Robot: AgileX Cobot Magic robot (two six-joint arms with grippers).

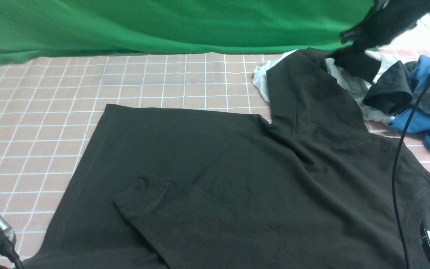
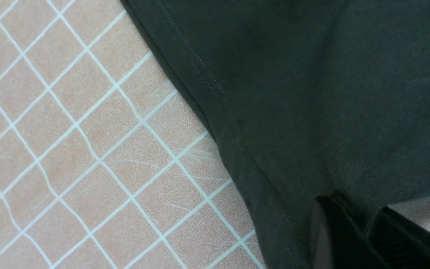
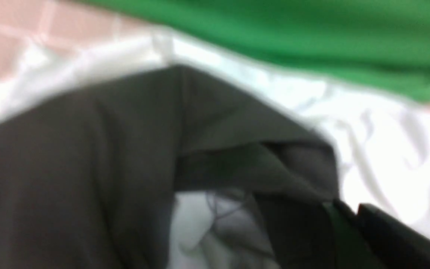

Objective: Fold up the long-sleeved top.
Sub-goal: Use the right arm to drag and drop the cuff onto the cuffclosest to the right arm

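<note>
Hem stitching runs away from my left claw (image 2: 355, 211), whose fingers are pressed together on the edge of the long-sleeved top (image 1: 237, 168). A pucker of black jersey rises straight out of the nip, and bare desk (image 2: 69, 149) shows beside it. From that claw the body of the top spreads away to the right, flat on the desk. The folded sleeve (image 1: 185, 220) is already laid across it.

The relation that matters comes further right. The far sleeve (image 1: 312, 93) leaves the shoulder and runs as one long band up to my right claw (image 1: 354, 45), so its long axis points straight from that claw back to the body. The body lies nearer to me than the right claw and to its left. My right arm is plainly the nearer one to this sleeve; my left is well apart from it.

My right claw is closed, pinching the sleeve's cuff end and holding it just above the white garment (image 1: 261, 80). In its wrist view, blurred, the dark cloth hangs from the fingers over that white cloth. Just right of this claw lie the charcoal garment (image 1: 390, 93) and the blue garment (image 1: 416, 123), which it does not touch.

I judge the next move is to carry the cuff back along that axis onto the body.
</note>
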